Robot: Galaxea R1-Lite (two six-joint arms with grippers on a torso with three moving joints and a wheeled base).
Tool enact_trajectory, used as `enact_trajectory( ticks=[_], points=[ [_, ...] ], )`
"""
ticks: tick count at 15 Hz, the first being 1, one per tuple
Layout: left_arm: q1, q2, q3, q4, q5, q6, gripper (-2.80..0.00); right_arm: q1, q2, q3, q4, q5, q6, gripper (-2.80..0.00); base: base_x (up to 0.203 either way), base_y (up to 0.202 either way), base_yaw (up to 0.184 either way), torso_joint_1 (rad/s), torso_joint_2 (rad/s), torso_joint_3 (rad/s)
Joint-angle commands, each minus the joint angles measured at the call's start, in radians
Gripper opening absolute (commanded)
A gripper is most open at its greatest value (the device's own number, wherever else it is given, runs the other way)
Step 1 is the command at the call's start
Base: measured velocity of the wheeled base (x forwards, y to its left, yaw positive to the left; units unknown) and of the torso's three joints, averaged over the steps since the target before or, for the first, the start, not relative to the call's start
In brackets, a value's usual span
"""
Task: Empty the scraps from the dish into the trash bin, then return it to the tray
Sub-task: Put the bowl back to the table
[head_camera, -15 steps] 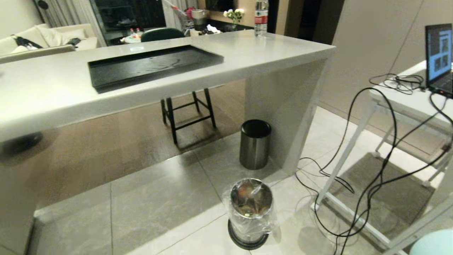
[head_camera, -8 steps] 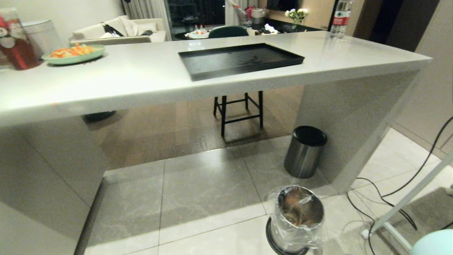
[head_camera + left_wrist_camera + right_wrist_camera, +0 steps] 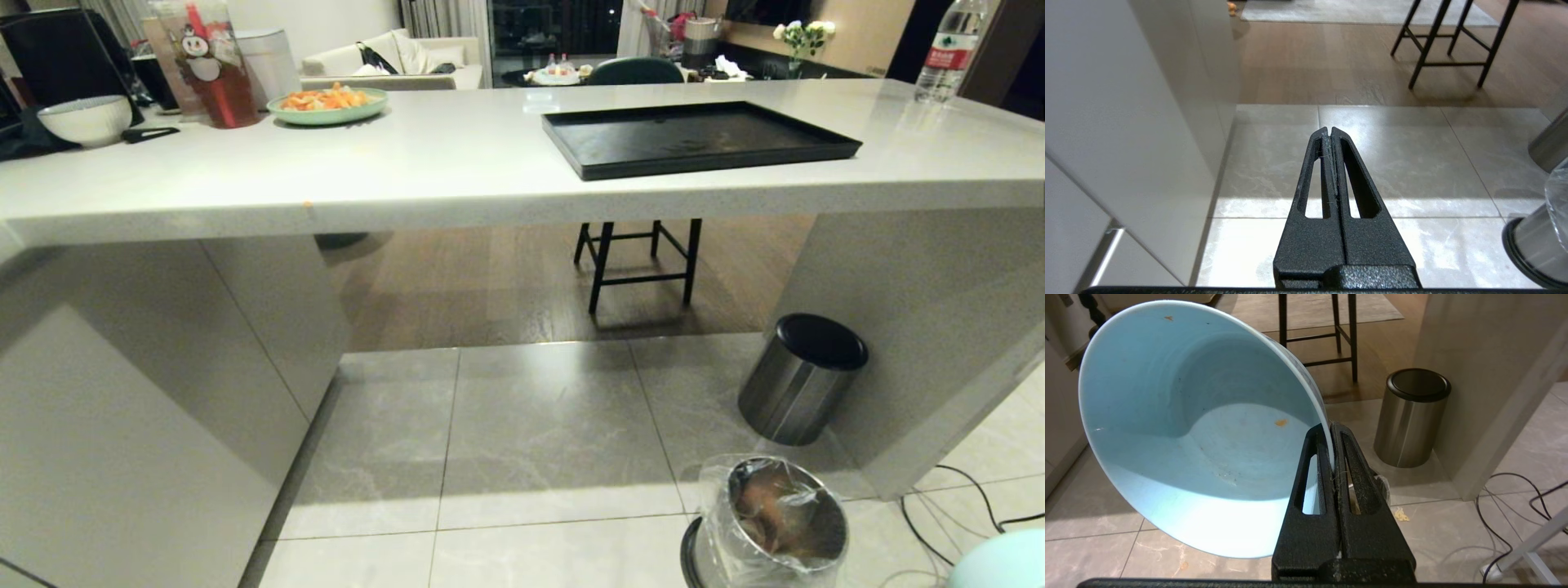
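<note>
My right gripper is shut on the rim of the dish, a pale blue bowl held tilted on its side above the floor. Inside it there are only an orange speck and faint smears. A sliver of the dish shows at the lower right of the head view. The trash bin, shiny metal with a clear bag, stands on the tiles just left of it, with brownish scraps inside. A pale yellow scrap lies on the floor. The black tray sits bare on the counter. My left gripper is shut and holds nothing.
A brushed-steel bin with a black lid stands by the counter's leg, beyond the trash bin. A black stool stands under the counter. A green plate of food, a white bowl and a water bottle sit on top. Cables lie at the right.
The whole head view has swung left, so the counter, tray and both bins have slid to the right in the picture. The laptop table has left the view; the green plate and white bowl have come in.
</note>
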Motion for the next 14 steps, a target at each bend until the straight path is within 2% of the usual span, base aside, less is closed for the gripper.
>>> enact_trajectory(
  ticks=[1, 11, 14],
  points=[
    [0.000, 0.001, 0.000, 0.000, 0.001, -0.001, -2.80, 0.000, 0.001, 0.000, -0.001, 0.000, 0.000, -2.80, 0.000, 0.000, 0.000, 0.000, 0.00, 0.000],
    [0.000, 0.001, 0.000, 0.000, 0.001, -0.001, -2.80, 0.000, 0.001, 0.000, -0.001, 0.000, -0.010, -2.80, 0.000, 0.000, 0.000, 0.000, 0.00, 0.000],
    [0.000, 0.001, 0.000, 0.000, 0.001, -0.001, -2.80, 0.000, 0.001, 0.000, -0.001, 0.001, -0.014, -2.80, 0.000, 0.000, 0.000, -0.014, -0.27, -0.284]
  ],
)
